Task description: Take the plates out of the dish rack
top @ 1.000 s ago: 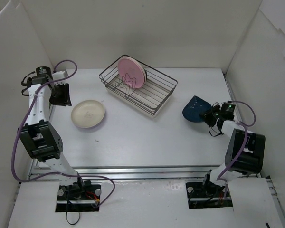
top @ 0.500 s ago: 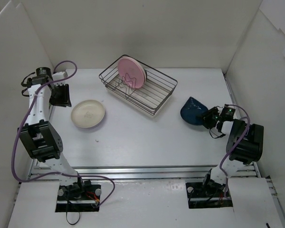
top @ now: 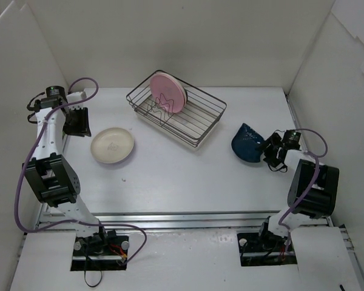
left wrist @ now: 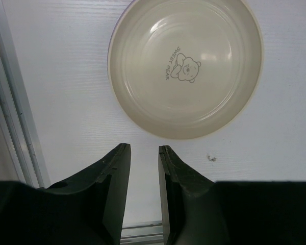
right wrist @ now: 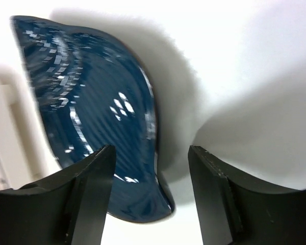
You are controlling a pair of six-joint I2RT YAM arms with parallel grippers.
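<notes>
The dish rack is a dark wire basket at the back middle. A pink plate stands upright in its divider at the far left end. A cream plate lies flat on the table to the left and also shows in the left wrist view, with a bear print. My left gripper hovers just left of it, its jaws slightly apart and empty. A dark blue wavy plate rests tilted on the table at the right. My right gripper is open, its jaws astride the blue plate's near rim without closing on it.
White walls enclose the table on the left, back and right. A metal rail runs along the table's left edge, close to my left gripper. The right wall stands close behind my right arm.
My right gripper has shifted slightly and the blue plate has turned and moved a little left. The left arm and the cream plate have not moved.
</notes>
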